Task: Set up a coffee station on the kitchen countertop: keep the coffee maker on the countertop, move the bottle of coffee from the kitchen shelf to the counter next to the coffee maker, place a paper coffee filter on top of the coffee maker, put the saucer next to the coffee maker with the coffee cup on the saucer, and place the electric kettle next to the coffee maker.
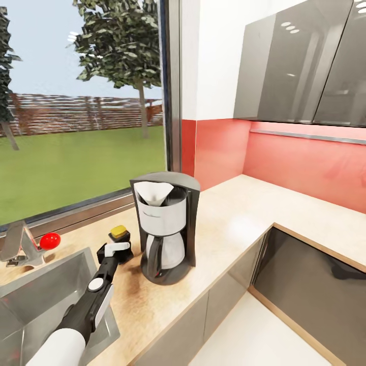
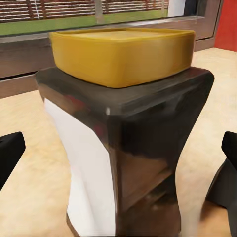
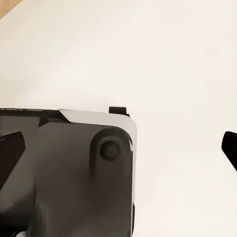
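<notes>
We see our left gripper (image 2: 118,163), fingers (image 2: 10,155) apart, flanking the dark yellow-lidded coffee bottle (image 1: 120,238) beside the black-and-silver coffee maker (image 1: 165,231); our right gripper's (image 3: 118,148) state we cannot tell.

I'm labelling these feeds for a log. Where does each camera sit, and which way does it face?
Head view: on the head, looking down over the countertop at the coffee maker, coffee bottle and left claw.
Left wrist view: along the open left claw at the bottle.
Right wrist view: along the right claw's fingers, over a pale surface.
Head and left wrist views share the bottle.
</notes>
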Robot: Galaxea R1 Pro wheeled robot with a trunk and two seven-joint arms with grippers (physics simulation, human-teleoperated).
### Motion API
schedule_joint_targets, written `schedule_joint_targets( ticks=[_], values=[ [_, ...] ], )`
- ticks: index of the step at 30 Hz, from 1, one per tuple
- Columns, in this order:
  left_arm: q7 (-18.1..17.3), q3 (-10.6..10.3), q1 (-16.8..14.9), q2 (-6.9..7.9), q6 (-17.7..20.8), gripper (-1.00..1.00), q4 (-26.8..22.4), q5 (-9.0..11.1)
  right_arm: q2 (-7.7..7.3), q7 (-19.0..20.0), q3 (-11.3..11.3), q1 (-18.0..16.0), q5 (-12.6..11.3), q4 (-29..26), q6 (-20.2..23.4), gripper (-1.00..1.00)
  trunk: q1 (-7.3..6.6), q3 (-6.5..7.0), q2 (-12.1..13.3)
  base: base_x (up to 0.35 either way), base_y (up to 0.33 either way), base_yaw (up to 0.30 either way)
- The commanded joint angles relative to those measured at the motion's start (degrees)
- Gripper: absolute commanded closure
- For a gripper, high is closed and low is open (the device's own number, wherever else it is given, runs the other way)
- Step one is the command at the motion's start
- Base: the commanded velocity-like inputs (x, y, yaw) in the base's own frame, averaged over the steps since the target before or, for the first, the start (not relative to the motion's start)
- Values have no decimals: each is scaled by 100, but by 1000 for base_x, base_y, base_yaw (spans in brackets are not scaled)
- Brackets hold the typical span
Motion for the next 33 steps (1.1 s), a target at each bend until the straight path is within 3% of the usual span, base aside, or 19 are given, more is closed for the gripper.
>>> schedule_joint_targets(
  ticks=[1, 16, 33],
  values=[
    [27, -2, -5, 0, -17, -100, 4, -32, -2, -7, 49, -3, -51, -5, -11, -100, 3, -13, -12, -3, 0, 0],
    [27, -2, -5, -2, -17, -100, -3, -39, -2, -9, 49, -3, -51, -5, -11, -100, 3, -13, -12, -7, 0, 0],
    [27, -2, -5, 0, -17, -100, -4, -40, -2, -11, 49, -3, -51, -5, -11, -100, 3, -13, -12, -317, 0, 0]
  ],
)
